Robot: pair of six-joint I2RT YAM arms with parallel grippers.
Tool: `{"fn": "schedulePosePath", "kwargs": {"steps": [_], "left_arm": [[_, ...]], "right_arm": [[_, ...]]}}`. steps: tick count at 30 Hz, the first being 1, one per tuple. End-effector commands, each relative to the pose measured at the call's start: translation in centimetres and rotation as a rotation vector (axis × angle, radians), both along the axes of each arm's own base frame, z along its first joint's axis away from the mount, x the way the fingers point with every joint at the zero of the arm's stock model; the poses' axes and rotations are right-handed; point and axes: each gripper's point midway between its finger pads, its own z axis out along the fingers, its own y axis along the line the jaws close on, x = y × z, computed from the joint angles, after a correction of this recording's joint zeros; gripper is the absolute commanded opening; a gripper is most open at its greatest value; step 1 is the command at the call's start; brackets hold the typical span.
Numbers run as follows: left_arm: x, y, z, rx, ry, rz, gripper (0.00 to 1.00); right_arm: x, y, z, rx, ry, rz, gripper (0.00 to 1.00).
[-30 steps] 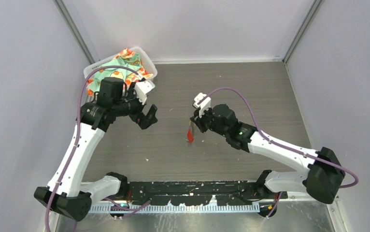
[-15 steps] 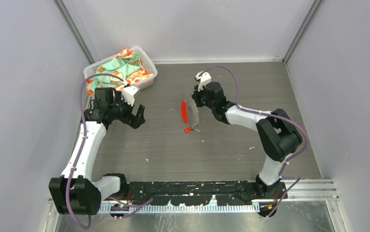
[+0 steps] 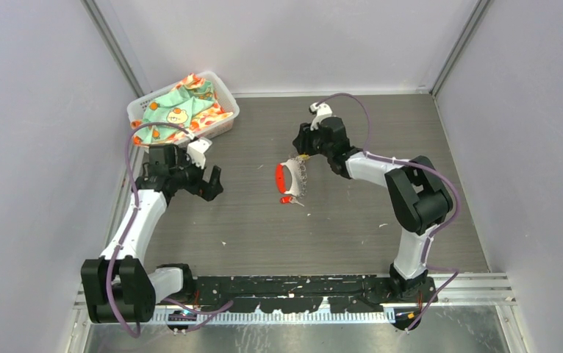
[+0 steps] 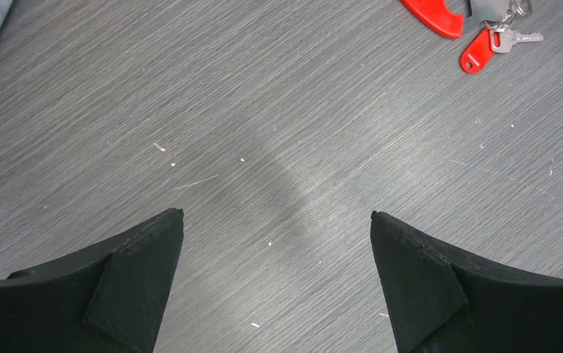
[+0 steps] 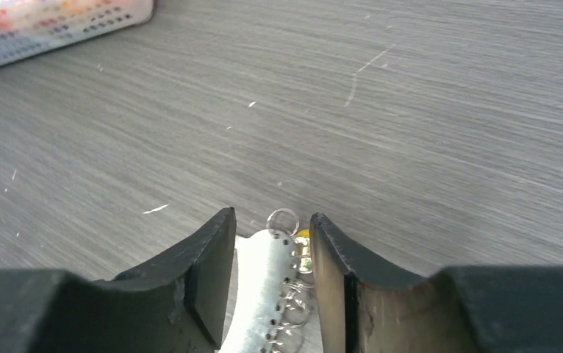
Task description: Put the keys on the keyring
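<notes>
The keyring (image 3: 287,176) lies mid-table, its red crescent (image 3: 280,176) to the left and its silver chain of rings (image 3: 301,176) to the right. A red-tagged key (image 3: 286,199) lies at its near end. My right gripper (image 3: 302,153) stands over the keyring's far end. In the right wrist view the jaws (image 5: 271,213) are apart around the keyring's white strip (image 5: 264,287), with a gap beside the right finger. A yellow bit (image 5: 302,235) shows by the right finger. My left gripper (image 3: 216,184) is open and empty, well to the left. Its wrist view shows the crescent (image 4: 429,15) and red tag (image 4: 475,53) far off.
A white basket (image 3: 223,121) holding a patterned cloth (image 3: 179,107) stands at the back left, behind the left arm. Its edge shows in the right wrist view (image 5: 43,22). Grey walls close in both sides and the back.
The right gripper carried the keyring back from the near middle, laid it on the table, and its jaws have now parted. The left arm came down lower.
</notes>
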Motion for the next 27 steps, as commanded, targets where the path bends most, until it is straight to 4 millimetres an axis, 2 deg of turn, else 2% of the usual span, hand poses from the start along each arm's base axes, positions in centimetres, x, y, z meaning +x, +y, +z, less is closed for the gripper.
{"fn": "schedulePosePath", "kwargs": {"steps": [1, 3, 4, 5, 6, 7, 8, 11, 15, 18, 19, 20, 23, 27], "left_arm": [[1.2, -0.8, 1.0, -0.058, -0.064, -0.008, 1.0], [1.3, -0.8, 0.9, -0.067, -0.063, -0.004, 1.0], [1.4, -0.8, 0.9, -0.069, -0.062, 0.0, 1.0], [1.5, -0.8, 0.8, -0.069, -0.061, 0.004, 1.0], [1.7, -0.7, 0.8, -0.069, -0.065, 0.009, 1.0], [1.9, -0.5, 0.8, -0.067, -0.074, 0.015, 1.0], [2.3, -0.3, 1.0, -0.068, -0.091, 0.026, 1.0], [3.5, 0.9, 1.7, -0.086, -0.133, 0.082, 1.0], [5.5, 3.7, 3.0, -0.135, -0.22, 0.189, 1.0], [6.0, 4.6, 2.4, -0.15, -0.279, 0.226, 1.0], [6.1, 4.5, 2.7, -0.163, -0.311, 0.227, 1.0], [5.8, 4.2, 1.9, -0.183, -0.318, 0.231, 1.0], [5.3, 3.3, 1.2, -0.252, -0.379, 0.218, 1.0], [5.3, 2.6, -0.2, -0.324, -0.421, 0.217, 1.0]], "right_arm": [[1.0, -0.4, 2.9, 0.096, -0.008, 0.0, 0.49], [0.4, -0.8, 3.3, 0.067, -0.004, 0.001, 0.54], [0.0, -1.2, 3.7, 0.06, -0.002, -0.001, 0.69], [-0.5, -1.5, 4.2, 0.058, -0.008, -0.006, 0.96], [-1.2, -2.1, 5.3, 0.063, -0.029, -0.014, 0.99], [-1.9, -2.8, 6.0, 0.064, -0.046, -0.033, 1.0], [-2.6, -4.3, 5.8, 0.053, -0.052, -0.089, 1.0], [-4.6, -8.9, 7.1, 0.01, -0.108, -0.26, 1.0], [-8.0, -17.8, 7.5, -0.112, -0.149, -0.607, 1.0], [-10.8, -23.6, 7.4, -0.173, -0.177, -0.844, 1.0], [-11.5, -24.8, 6.9, -0.201, -0.187, -0.89, 1.0], [-12.4, -26.1, 7.0, -0.212, -0.221, -0.939, 1.0], [-14.1, -28.9, 6.3, -0.243, -0.308, -1.038, 1.0], [-14.3, -31.3, 4.4, -0.257, -0.351, -1.107, 1.0]]}}
